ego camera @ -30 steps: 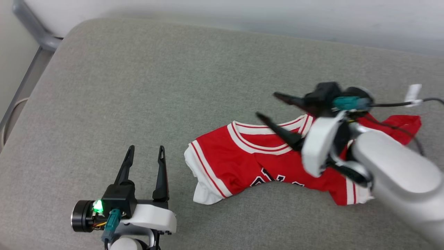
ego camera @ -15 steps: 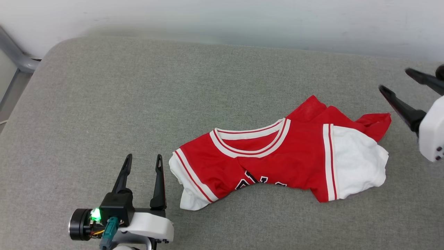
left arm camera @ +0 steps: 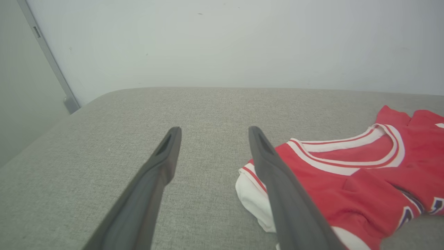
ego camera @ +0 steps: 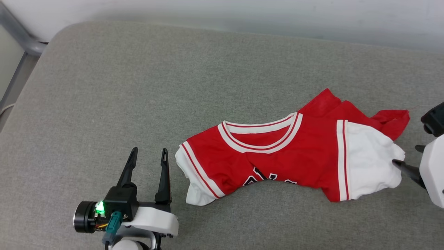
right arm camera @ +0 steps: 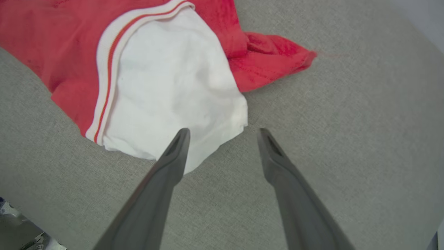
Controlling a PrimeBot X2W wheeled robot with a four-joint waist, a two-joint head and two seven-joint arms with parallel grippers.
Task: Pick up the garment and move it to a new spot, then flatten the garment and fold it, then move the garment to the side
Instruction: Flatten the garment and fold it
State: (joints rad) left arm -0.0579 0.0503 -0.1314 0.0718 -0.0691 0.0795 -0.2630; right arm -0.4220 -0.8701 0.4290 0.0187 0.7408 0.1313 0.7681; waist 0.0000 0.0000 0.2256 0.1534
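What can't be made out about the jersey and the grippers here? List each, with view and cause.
- lettering on the garment: head view, lower part folded under.
- right gripper: head view, cut off by the right edge.
- garment's far white sleeve: left wrist view, cut off by the right edge.

Left claw [ego camera: 149, 150]: two long dark tapered fingers [ego camera: 162, 177], slotted near the tips, on a black block [ego camera: 119, 201] carrying a lit green lamp [ego camera: 100, 207], teal connector [ego camera: 113, 223], thin coloured wires [ego camera: 99, 225], black drum [ego camera: 82, 221] and white shell [ego camera: 152, 220]. Right claw [right arm camera: 223, 131]: matching dark fingers, white housing [ego camera: 433, 173].
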